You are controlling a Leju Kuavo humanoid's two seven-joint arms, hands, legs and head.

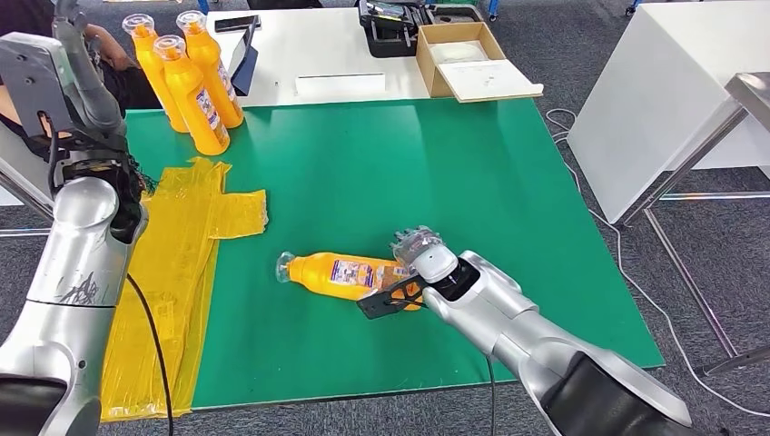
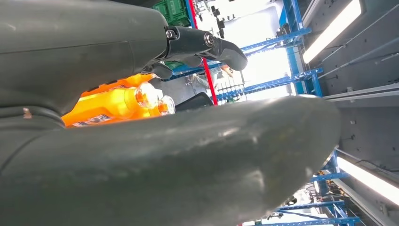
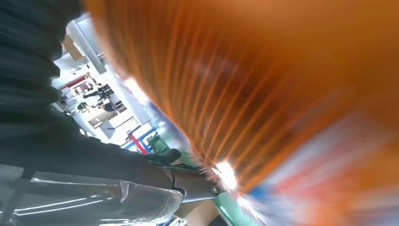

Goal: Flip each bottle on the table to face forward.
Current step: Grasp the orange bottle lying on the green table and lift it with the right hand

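Your head view is looking down and forward from high over the green-topped table (image 1: pixel 508 182). Your right wrist view is pressing so close to the lying orange plastic bottle (image 3: pixel 263 80), at 6 o'clock on the table (image 1: pixel 350 275), that it blurs. Your left wrist view is facing upward toward ceiling lights, sharing the three upright orange bottles (image 2: pixel 117 101) standing at 11 o'clock (image 1: pixel 186 77).
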